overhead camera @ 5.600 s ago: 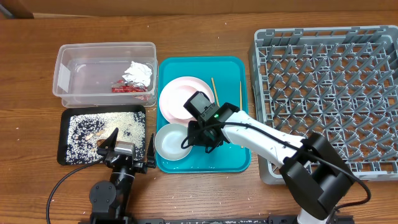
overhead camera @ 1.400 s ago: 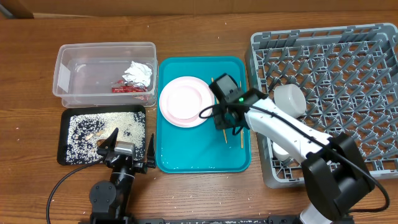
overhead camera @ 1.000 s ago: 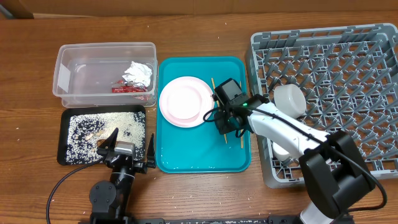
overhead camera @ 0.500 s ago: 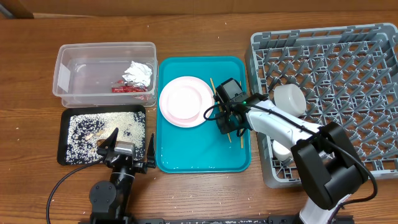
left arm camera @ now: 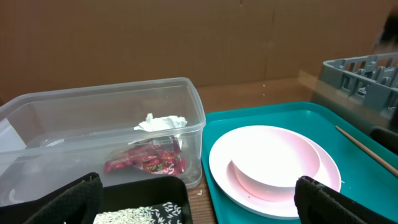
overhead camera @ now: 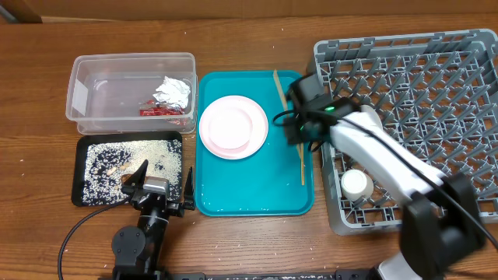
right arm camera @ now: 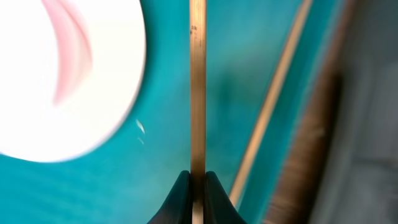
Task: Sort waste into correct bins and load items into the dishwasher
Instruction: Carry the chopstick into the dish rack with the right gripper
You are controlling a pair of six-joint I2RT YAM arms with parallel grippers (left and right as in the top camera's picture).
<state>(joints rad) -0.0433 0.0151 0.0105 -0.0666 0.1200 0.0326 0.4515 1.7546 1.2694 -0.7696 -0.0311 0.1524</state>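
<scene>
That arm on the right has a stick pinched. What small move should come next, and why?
Probably swing the chopstick right, over the rack, and lower it in. The right gripper is shut on it above the teal tray, beside the rack's left edge, and a cup already sits there. The second chopstick waits on the tray.

The tissue (overhead camera: 173,92) and wrapper (overhead camera: 159,111) lay in the tub (overhead camera: 78,93) at the far-left corner, with scraps (overhead camera: 132,159) in the black tray (overhead camera: 78,173) nearer. Stacked plates (overhead camera: 233,127) sat mid-table. The bowl (overhead camera: 371,118) and cup (overhead camera: 355,183) sat in the rack (overhead camera: 436,85) (right edge). One chopstick (overhead camera: 278,84) was clamped and the other chopstick (overhead camera: 303,163) lay flat.
</scene>
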